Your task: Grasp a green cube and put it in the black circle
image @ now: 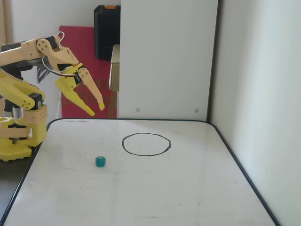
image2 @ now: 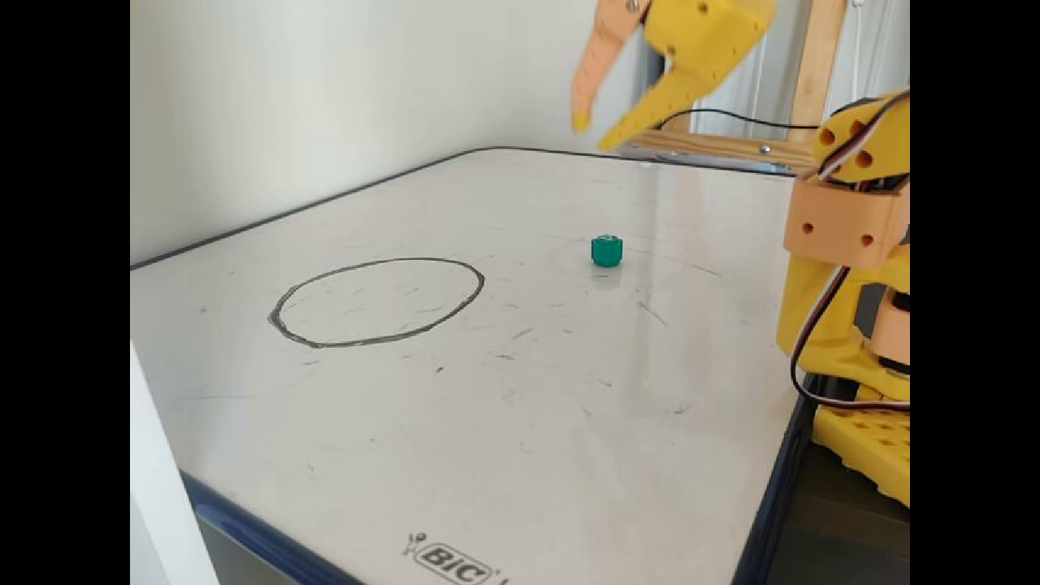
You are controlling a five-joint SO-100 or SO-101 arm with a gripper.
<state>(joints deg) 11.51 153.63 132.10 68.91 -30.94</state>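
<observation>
- Up in the upper left of a fixed view, the yellow arm (image: 19,94) reaches out from its base at the left edge, and the end effector (image: 96,110) hangs in the air above the far left corner of the white board (image: 188,197), its two fingers spread apart with nothing between them.
- Below it, in the lower left of that frame, the green cube (image: 100,161) sits alone on the board, well apart from the end effector.
- To the cube's right, near mid-frame, the black circle (image: 123,143) is drawn on the board; the cube lies outside the ring, near its lower left.
- Behind the board stand a red panel (image: 84,61) and a black case (image: 107,30) at upper left, then a tall white panel (image: 169,56).
- In the other fixed view the order flips: the black circle (image2: 276,321) is left of centre, the green cube (image2: 606,249) right of centre, and the end effector (image2: 593,134) pokes in from the top edge with its tips parted.
- At the bottom edge the board carries a BIC logo (image2: 447,556).
</observation>
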